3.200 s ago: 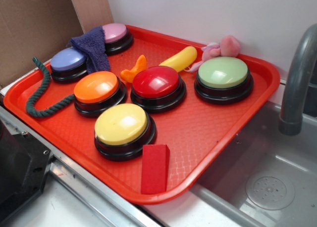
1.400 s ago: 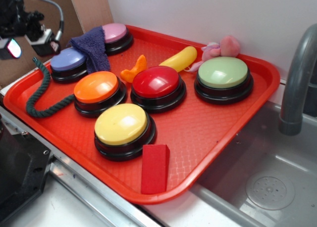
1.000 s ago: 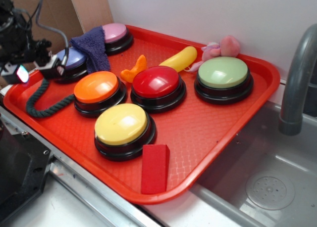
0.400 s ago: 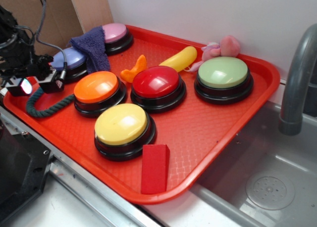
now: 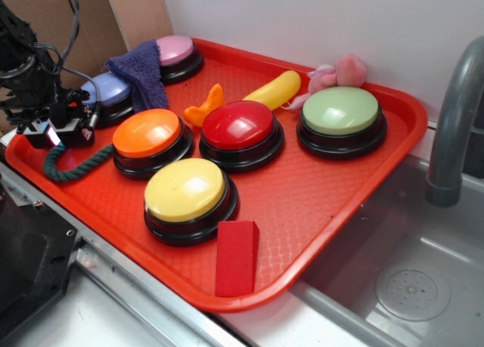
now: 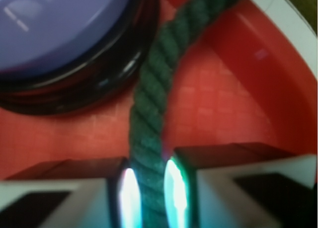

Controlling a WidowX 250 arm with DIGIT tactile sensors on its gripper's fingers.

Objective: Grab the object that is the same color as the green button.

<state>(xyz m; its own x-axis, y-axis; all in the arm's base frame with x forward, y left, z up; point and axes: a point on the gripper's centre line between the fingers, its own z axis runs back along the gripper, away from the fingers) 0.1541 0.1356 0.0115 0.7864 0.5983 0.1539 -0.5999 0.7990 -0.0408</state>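
Observation:
The dark green twisted rope (image 5: 72,168) lies along the left side of the red tray (image 5: 318,203). In the wrist view the rope (image 6: 156,94) runs straight between my two fingers, which press on it from both sides. My gripper (image 5: 57,131) is down at the tray's left edge, next to the lavender-blue button (image 5: 110,90), and it hides the rope's upper part. The pale green dome button (image 5: 341,111) stands at the tray's far right. The lavender-blue button also shows in the wrist view (image 6: 59,34), close to the left of the rope.
The tray also holds an orange button (image 5: 147,133), a red button (image 5: 238,125), a yellow button (image 5: 185,190), a pink button (image 5: 175,50), a dark blue cloth (image 5: 140,71), a red block (image 5: 237,256), a yellow banana (image 5: 274,90) and a pink toy (image 5: 340,71). A sink (image 5: 408,279) and a grey tap (image 5: 454,128) are at the right.
My gripper has come in from the upper left and dropped onto the rope at the tray's left edge. Its fingers now press on the rope.

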